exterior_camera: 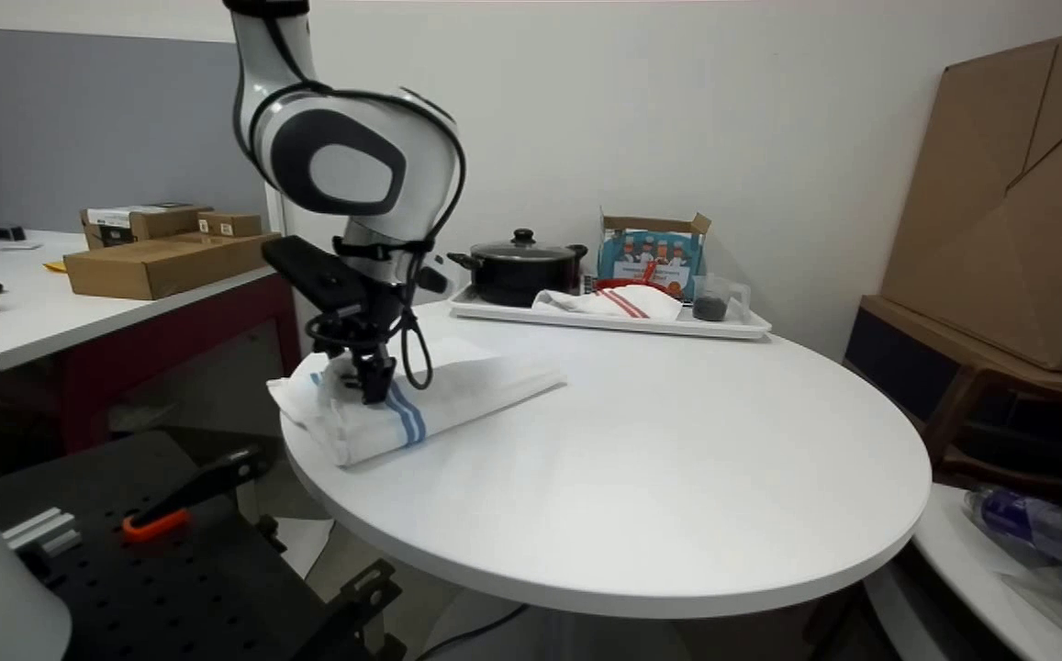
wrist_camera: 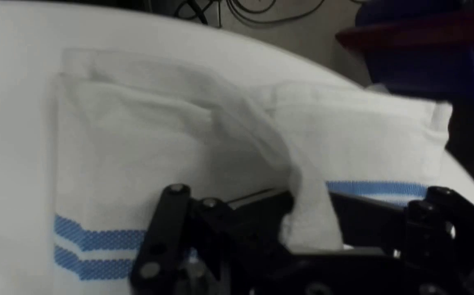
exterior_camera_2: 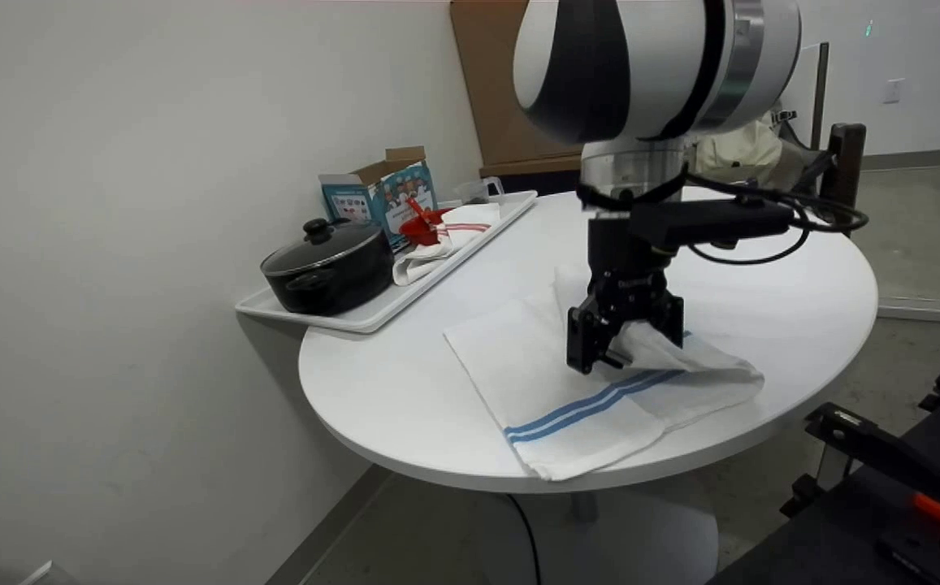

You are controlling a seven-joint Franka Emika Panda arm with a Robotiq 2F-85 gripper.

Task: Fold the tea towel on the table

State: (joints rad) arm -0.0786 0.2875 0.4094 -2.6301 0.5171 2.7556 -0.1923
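The tea towel (exterior_camera: 485, 390) is white with blue stripes and lies partly folded and rumpled near the edge of the round white table (exterior_camera: 677, 468). It also shows in an exterior view (exterior_camera_2: 518, 366) on the table (exterior_camera_2: 388, 390). My gripper (exterior_camera: 367, 386) points down at the striped part of the towel, and shows too in an exterior view (exterior_camera_2: 625, 345). In the wrist view the gripper (wrist_camera: 310, 209) is shut on a raised, bunched strip of the tea towel (wrist_camera: 130, 164). Loose layers lie around it on the table (wrist_camera: 11, 123). The fingertips are partly hidden by cloth.
At the back of the table a white tray (exterior_camera: 742, 328) holds a black lidded pot (exterior_camera: 521, 271), a blue box (exterior_camera: 650, 252), a red-striped cloth (exterior_camera: 609, 301) and a clear cup (exterior_camera: 712, 301). A white desk (exterior_camera: 26, 317) with cardboard boxes stands beside the table.
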